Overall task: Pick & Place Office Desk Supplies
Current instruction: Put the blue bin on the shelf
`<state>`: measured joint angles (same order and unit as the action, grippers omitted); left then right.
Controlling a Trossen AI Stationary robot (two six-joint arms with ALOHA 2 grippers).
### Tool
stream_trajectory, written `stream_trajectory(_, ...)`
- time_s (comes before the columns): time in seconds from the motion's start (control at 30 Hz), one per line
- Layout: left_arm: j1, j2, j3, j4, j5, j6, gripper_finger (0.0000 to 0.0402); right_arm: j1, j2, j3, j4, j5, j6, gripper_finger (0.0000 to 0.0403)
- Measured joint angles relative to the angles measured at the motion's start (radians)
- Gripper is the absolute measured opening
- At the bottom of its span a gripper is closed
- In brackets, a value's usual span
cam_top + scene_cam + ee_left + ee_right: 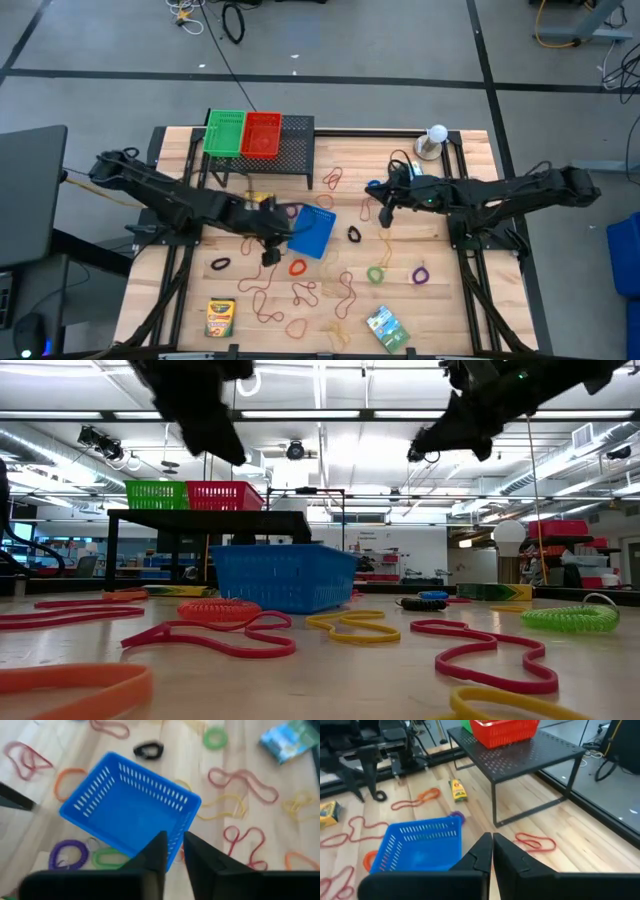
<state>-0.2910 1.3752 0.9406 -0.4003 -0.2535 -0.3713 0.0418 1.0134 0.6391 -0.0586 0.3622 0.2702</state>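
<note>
We see the left gripper (pixel 172 851) raised over the near rim of the blue basket (pixel 312 233), its fingers (pixel 156 854) a narrow gap apart and holding nothing. The basket looks empty beneath them. Past the basket from these fingers lie a black band (pixel 148 750) and a green coil (pixel 215 737); a purple coil (pixel 67 855) and a green loop (pixel 107 856) sit just beside the basket's closer corner.

The right gripper (pixel 492 851) hangs above the surface beyond the basket's other side, its fingers (pixel 481 852) pressed together and empty. A red band (pixel 535 841) lies just ahead of them by a leg of the black mesh rack (pixel 520 755), which carries a red basket (pixel 502 730).

A crayon box (pixel 220 317) and a green packet (pixel 386 328) rest well away from both grippers, on the wooden surface (pixel 450 300).
</note>
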Motion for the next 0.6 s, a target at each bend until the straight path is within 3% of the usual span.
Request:
stream_trajectory(0.3, 0.012, 0.28, 0.151, -0.006, 0.023, 0.157, 0.0156, -0.001, -0.007, -0.028, -0.015, -0.031, -0.049, 0.0023)
stream_trajectory(0.6, 0.012, 0.416, 0.215, -0.058, 0.043, 0.224, 0.0162, -0.001, -0.009, -0.028, -0.012, -0.087, -0.114, 0.0023)
